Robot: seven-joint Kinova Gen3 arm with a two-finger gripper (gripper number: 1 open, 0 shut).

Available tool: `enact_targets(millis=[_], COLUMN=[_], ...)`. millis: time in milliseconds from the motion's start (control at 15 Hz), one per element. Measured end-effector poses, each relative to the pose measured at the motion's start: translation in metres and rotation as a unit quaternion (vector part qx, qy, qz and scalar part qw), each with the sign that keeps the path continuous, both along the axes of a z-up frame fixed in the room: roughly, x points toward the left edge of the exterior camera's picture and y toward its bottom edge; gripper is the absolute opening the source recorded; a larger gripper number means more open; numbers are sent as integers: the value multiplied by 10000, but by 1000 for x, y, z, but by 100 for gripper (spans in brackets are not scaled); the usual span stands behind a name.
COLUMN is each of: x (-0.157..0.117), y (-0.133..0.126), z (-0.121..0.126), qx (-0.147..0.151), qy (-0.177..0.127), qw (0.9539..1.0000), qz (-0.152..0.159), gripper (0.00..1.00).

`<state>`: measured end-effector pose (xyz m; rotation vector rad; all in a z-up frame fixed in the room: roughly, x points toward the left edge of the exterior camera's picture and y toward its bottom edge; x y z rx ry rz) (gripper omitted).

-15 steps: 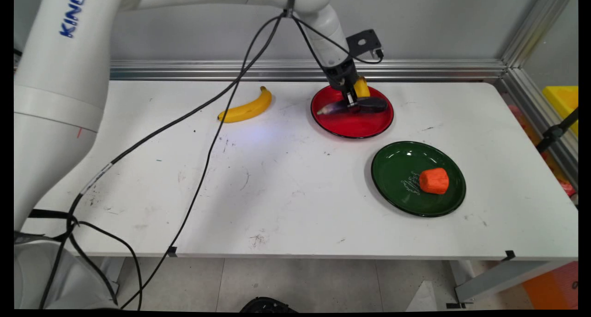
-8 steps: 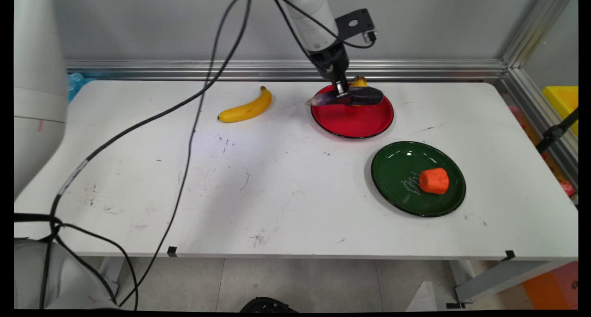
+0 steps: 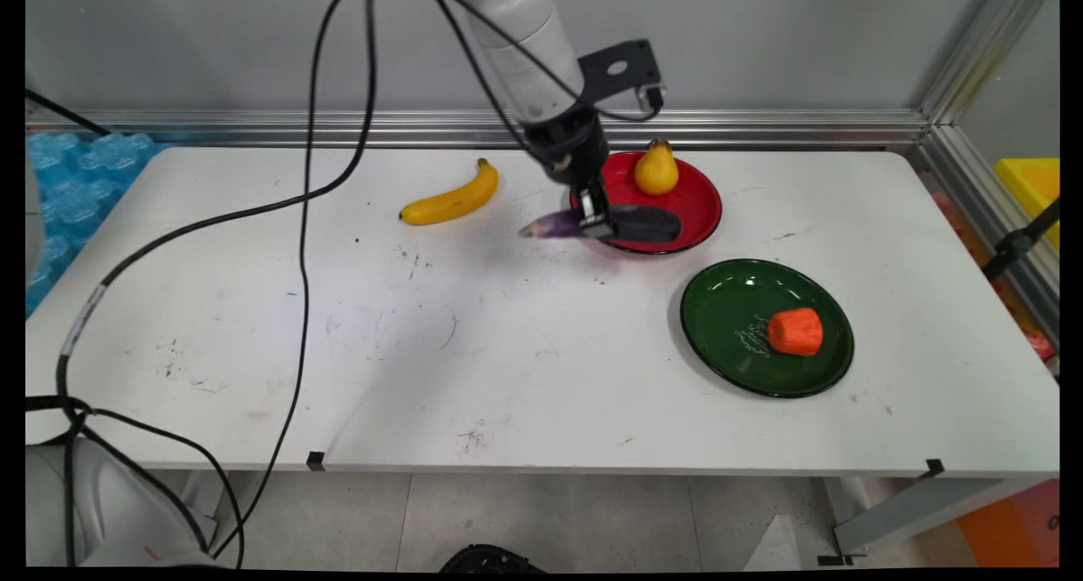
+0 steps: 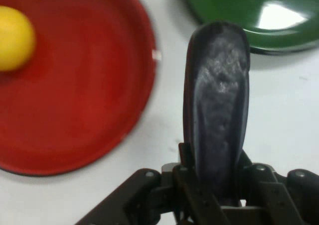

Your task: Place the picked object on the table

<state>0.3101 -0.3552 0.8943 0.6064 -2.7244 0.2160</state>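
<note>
pincer: the black pincer [image 3: 595, 220] is clamped on an aubergine [image 3: 630, 223], gripping it around the middle; in the hand view the fingers [image 4: 199, 195] press its flanks.
aubergine: dark purple, lying level in the grip, raised over the near left rim of the red plate [image 3: 689, 226]; its paler tip points left, out over bare table.
red plate: at the far middle of the table, with a yellow pear [image 3: 656, 170] standing on its far part.
green plate: the green plate [image 3: 728, 310] sits nearer and to the right, apart from the red one; an orange chunk [image 3: 796, 331] rests on its right part, beside a small white drawing on the glaze that I cannot read.
banana: a banana [image 3: 453, 198] lies on the table left of the pincer, well apart from the plates.
table: white table [image 3: 474, 353], scuffed with dark marks and scratches; small black tape tabs at its near edge.
room: grey wall behind with an aluminium rail along the table's far side; blue bubbled sheet at far left; yellow box at far right.
writing: none legible.
</note>
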Motion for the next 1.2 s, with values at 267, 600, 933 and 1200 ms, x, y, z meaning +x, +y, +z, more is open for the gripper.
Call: enact_targets(millis=[267, 600, 933, 1200], x=[-13, -36, -60, -71], y=[48, 89, 107, 108], z=[0, -12, -36, -61], qx=[127, 227, 316, 417], qy=[-22, -71, -154, -252], qw=[9998, 9991, 9988, 9983], qz=[-176, -348, -337, -315], gripper=[0, 0, 0, 0])
